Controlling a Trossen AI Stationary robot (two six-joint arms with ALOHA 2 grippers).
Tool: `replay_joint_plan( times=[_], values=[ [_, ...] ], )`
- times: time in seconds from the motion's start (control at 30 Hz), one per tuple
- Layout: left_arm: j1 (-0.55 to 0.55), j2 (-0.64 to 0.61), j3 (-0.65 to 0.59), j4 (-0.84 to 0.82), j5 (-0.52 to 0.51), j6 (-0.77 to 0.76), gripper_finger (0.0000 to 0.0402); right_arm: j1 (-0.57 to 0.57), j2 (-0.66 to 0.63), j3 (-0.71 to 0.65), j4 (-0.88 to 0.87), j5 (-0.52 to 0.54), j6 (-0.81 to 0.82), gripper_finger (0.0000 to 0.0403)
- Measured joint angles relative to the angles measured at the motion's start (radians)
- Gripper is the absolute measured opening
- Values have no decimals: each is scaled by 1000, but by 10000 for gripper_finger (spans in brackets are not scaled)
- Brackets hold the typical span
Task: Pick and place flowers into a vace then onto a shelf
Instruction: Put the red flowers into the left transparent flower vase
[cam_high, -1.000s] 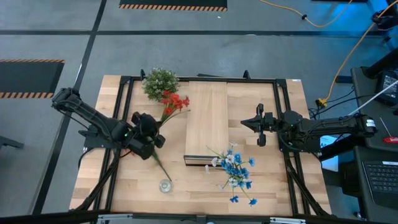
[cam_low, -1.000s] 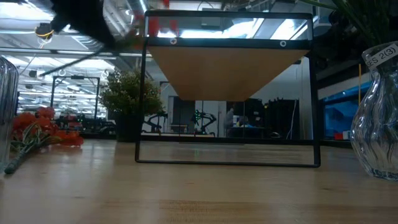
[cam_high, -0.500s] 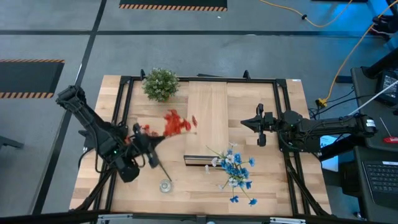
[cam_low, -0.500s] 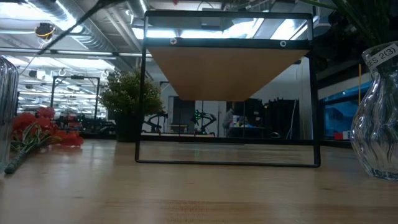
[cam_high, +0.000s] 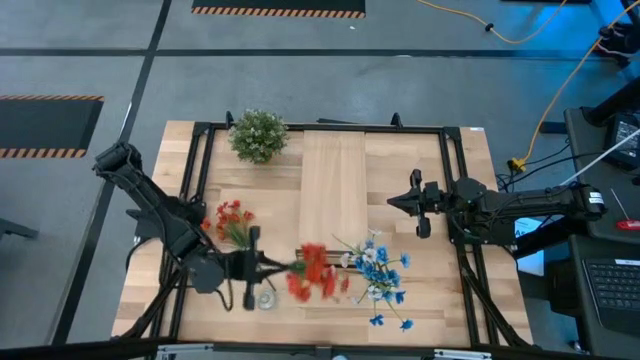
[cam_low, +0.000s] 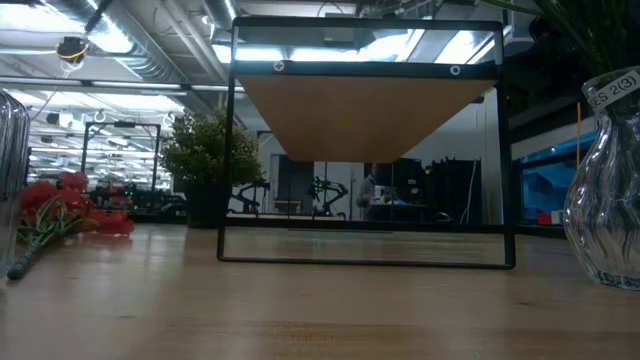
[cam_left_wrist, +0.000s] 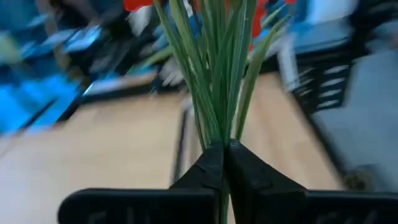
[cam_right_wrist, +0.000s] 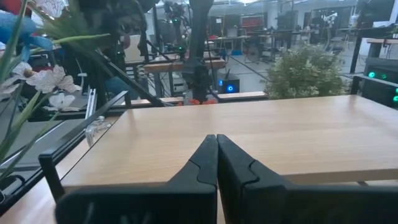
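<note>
Green stems (cam_left_wrist: 214, 81) show pinched tight in the left gripper (cam_left_wrist: 222, 163) on its wrist cam. Overhead, that arm reaches sideways, red blooms (cam_high: 313, 273) ahead. Right gripper (cam_right_wrist: 216, 163) waits, fingers together, empty.

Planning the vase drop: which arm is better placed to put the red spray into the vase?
Left. The left gripper is already shut on the red spray right beside the glass vase; the right gripper waits shut and empty across the shelf.

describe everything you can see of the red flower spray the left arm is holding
The held red spray is a bundle of thin green stems topped with red-orange blooms, blurred in the high view. The left pincer is shut on the stems well above their base, and the leaves fan outward from it. The spray lies roughly level above the table's front part, with its blooms toward the blue and white flowers and its grasped stems above the glass vase.
</note>
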Motion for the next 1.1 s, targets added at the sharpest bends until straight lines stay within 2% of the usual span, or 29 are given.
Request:
replay_joint_plan(
  times=[0.1, 0.27, 0.33, 0.47, 0.57, 0.87, 1.1],
  values=[
    [0, -12, 0, 91, 67, 110, 3, 0, 0, 0, -1, 0, 0, 0],
    [11, -20, -9, 104, 71, 105, 3, 0, 0, 0, -2, -16, 22, 0],
    [15, -20, -57, 198, 72, 110, 3, 0, 0, 0, -2, -33, 27, 0],
    [18, -20, -203, 484, 63, 213, 3, 0, 0, 0, -4, -42, 27, 0],
    [9, -39, -267, 608, 65, 242, 3, 0, 0, 0, -8, -42, 26, 0],
    [-44, -70, -291, 648, 106, 199, 3, 0, 0, 0, -42, -42, 24, 0],
    [-57, -19, -291, 718, 103, 179, 3, 0, 0, -1, -61, -42, 23, 0]
  ],
)
